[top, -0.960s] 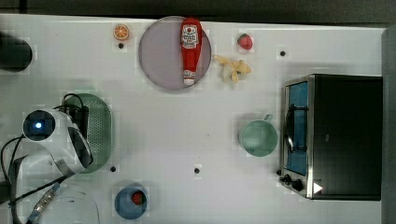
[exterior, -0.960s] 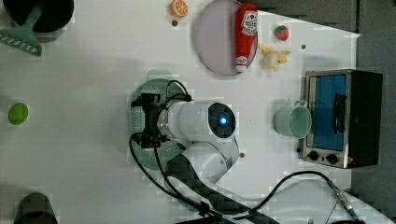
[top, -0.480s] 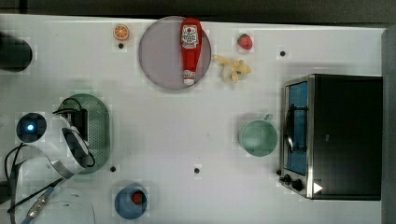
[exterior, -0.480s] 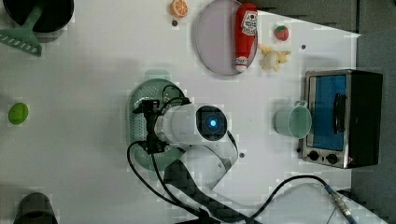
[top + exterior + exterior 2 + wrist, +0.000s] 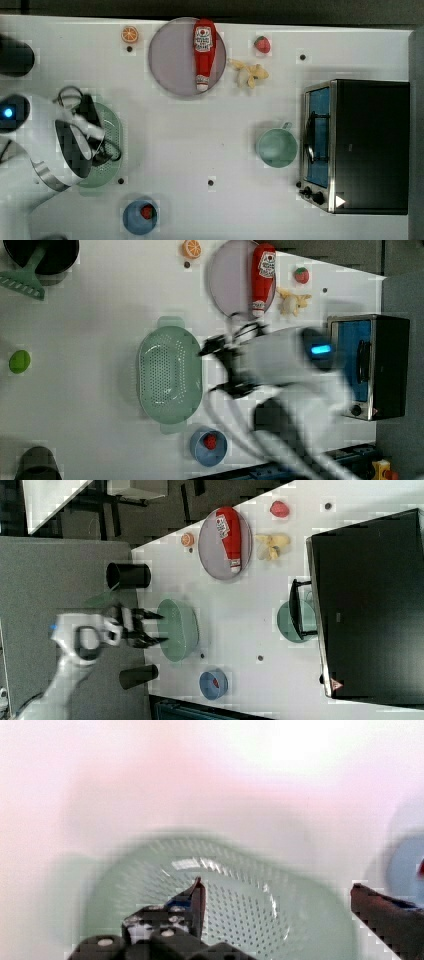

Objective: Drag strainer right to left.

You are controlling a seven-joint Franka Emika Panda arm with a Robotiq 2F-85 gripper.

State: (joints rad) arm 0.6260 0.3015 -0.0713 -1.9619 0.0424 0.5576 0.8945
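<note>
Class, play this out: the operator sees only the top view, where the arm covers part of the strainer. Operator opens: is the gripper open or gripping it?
Observer: The right view shows the gripper open, fingers spread at the strainer rim, clamping nothing.
Operator: Anything inside the strainer?
Observer: No; the left view shows its whole perforated bowl bare.
Operator: What lies beyond it?
Observer: A small green ball, at the left view's left edge.

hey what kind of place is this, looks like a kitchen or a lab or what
Most likely a robot lab's mock kitchen tabletop: a white table holding a pale mint-green perforated plastic strainer, a red ketchup bottle on a grey-lilac round plate, and a steel toaster oven.
</note>
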